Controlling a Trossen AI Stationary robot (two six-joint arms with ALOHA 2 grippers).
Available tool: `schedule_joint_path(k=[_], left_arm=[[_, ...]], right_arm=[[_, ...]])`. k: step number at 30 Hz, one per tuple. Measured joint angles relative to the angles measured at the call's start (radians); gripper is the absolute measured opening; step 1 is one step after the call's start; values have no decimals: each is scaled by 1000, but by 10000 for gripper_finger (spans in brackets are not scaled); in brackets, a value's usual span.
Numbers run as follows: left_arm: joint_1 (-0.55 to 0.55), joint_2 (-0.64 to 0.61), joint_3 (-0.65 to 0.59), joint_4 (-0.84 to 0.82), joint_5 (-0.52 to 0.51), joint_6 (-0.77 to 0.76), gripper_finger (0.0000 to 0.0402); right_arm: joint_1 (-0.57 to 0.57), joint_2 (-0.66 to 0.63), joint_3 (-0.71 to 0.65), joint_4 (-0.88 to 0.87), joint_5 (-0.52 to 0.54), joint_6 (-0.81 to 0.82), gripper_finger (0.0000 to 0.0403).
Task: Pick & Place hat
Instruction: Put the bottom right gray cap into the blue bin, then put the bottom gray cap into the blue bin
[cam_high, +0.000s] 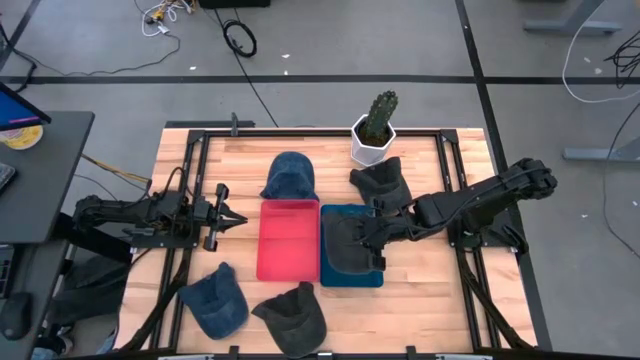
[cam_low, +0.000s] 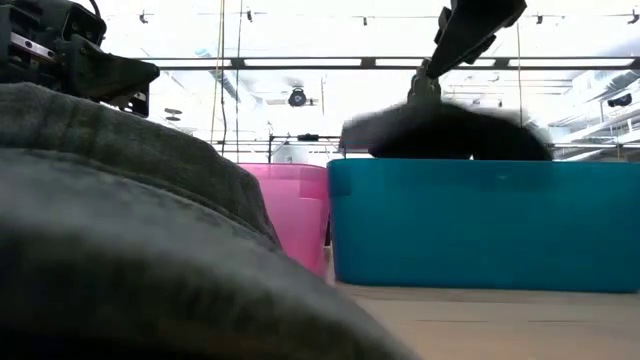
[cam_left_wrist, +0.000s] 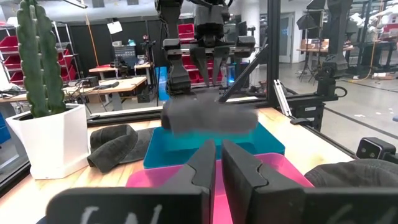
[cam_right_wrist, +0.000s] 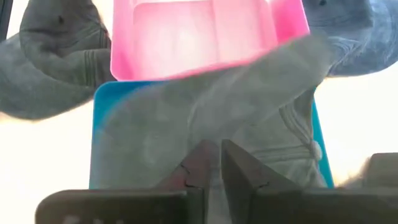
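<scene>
A dark grey hat (cam_high: 345, 248) is over the blue bin (cam_high: 352, 283), beside the pink bin (cam_high: 290, 268). In the low view the hat (cam_low: 445, 130) shows blurred above the blue bin's rim (cam_low: 480, 165). My right gripper (cam_high: 372, 240) reaches in from the table's right and stands over the bin, at the hat. In its wrist view the hat (cam_right_wrist: 205, 112) spreads across the blue bin (cam_right_wrist: 99, 149). My left gripper (cam_high: 238, 215) waits shut at the table's left, pointing at the pink bin and touching nothing. My right gripper (cam_right_wrist: 216, 163) is at the dark grey hat, coming from above and pointing down. The hat is below the fingers, still above the blue bin. Whether any of its cloth is between the two fingers, and if so one layer or several, I cannot tell.
A cactus in a white pot (cam_high: 375, 135) stands at the far edge, a dark hat (cam_high: 385, 185) in front of it. A blue cap (cam_high: 290, 175) lies beyond the pink bin. Near the front edge lie a blue hat (cam_high: 215, 300) and a dark hat (cam_high: 295, 318).
</scene>
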Motion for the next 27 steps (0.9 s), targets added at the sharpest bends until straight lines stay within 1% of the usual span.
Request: schedule_joint_path(k=[4, 14, 18, 23, 27], left_arm=[[0, 0, 0, 0, 0, 0, 30], [0, 0, 0, 0, 0, 0, 30], [0, 0, 0, 0, 0, 0, 30], [0, 0, 0, 0, 0, 0, 30], [0, 0, 0, 1, 0, 0, 30]], right_arm=[[0, 0, 0, 5, 0, 0, 60], [3, 0, 0, 91, -7, -38, 97], [14, 15, 0, 192, -47, -106, 114], [44, 85, -1, 348, -83, -210, 142], [42, 132, -1, 489, -197, -257, 169]])
